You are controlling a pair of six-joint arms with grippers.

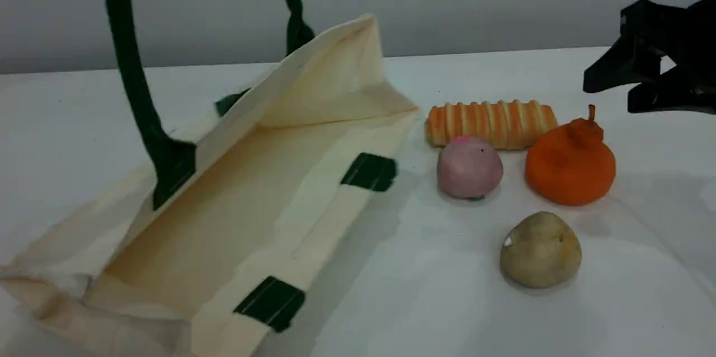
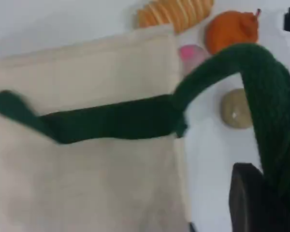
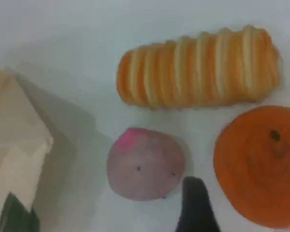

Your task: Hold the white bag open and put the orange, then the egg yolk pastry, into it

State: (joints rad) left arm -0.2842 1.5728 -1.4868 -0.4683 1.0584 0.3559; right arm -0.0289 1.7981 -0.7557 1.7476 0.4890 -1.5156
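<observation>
Potato (image 1: 540,249) sits nearest the cam on the worktop (image 1: 643,301), low and fwd-left of the right gripper (image 1: 607,91). Orange (image 1: 570,164) is next back, just below and slightly left of that gripper, close but not touching; stem points up toward it. Right gripper jaws stand apart, nothing between them. So right arm is clearly the nearer one for the orange: prob. a short drop down-left, coming from above since the fruit is round w/ no real long axis. Pink ball (image 1: 469,168) lies just left of the orange, roll (image 1: 492,123) behind both, long axis across the worktop; both are near enough to get bumped.

Bag (image 1: 235,189) lies far left of the right gripper, mouth gaping toward the fruit. Left gripper (image 2: 261,203) is pinched tight on the handle (image 2: 261,92), lifting it.

Scene view hides the left gripper entirely; only the left wrist view shows the strap running into it. Right wrist view shows orange (image 3: 261,164) right beside its fingertip (image 3: 195,205).
</observation>
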